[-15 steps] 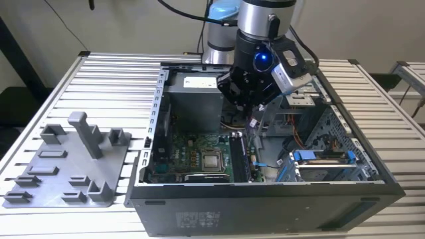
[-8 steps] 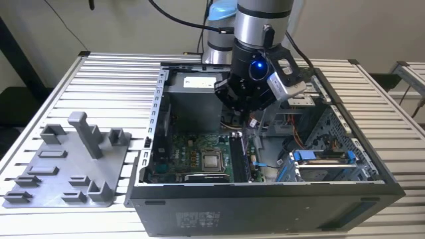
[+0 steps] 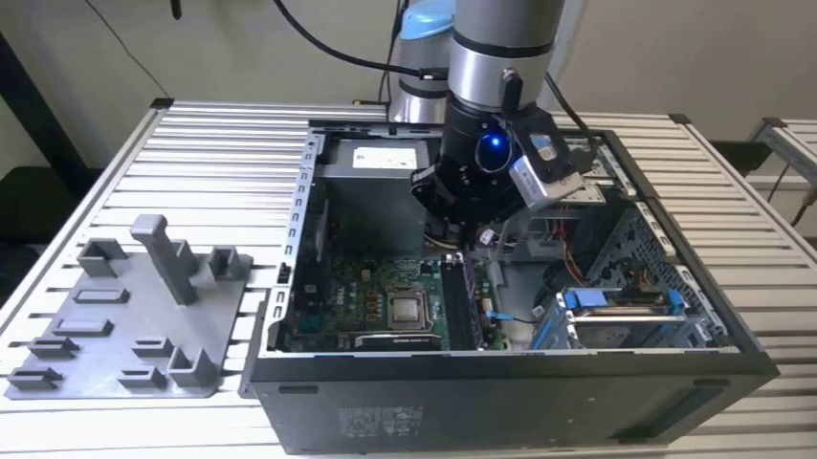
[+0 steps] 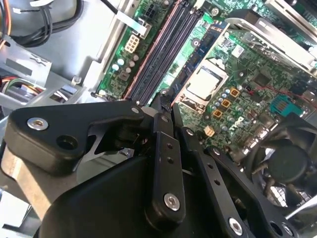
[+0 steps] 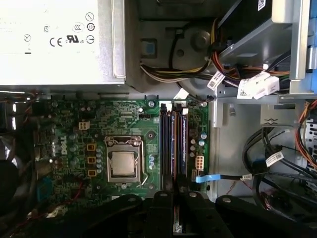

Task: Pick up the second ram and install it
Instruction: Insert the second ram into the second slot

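Gripping second ram (image 5: pixel 176 221) over motherboard (image 5: pixel 124 115); cables (image 5: pixel 277 168) beside tool (image 5: pixel 176 188).

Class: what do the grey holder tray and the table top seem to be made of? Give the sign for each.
The grey holder tray: probably plastic, matt; even dull grey, blocky moulded posts, no glints. The table top: likely metal, perhaps aluminium, satin; pale ribbed slats with soft highlights along them.
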Available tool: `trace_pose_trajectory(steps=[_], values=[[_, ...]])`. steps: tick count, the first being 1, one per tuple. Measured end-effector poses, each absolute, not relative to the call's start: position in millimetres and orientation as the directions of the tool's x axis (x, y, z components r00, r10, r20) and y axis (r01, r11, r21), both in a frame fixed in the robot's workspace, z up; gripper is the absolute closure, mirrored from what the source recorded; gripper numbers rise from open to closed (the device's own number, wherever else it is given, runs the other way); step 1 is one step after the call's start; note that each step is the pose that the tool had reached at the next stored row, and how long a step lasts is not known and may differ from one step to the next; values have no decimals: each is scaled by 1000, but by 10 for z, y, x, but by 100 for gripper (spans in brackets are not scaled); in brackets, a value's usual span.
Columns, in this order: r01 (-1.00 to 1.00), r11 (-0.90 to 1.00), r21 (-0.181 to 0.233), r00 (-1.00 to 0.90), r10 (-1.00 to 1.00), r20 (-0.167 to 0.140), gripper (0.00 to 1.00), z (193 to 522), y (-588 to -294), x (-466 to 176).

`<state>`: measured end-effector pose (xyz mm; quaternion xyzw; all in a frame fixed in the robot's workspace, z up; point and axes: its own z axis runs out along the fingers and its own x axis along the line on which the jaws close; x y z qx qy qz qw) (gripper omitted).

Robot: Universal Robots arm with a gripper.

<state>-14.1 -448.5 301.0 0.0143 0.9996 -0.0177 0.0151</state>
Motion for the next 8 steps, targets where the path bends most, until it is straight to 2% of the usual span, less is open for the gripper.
trace_pose_trajectory(steps=[8], values=[[29, 999, -35, -999, 28, -31, 86, 2865, -4487, -143]])
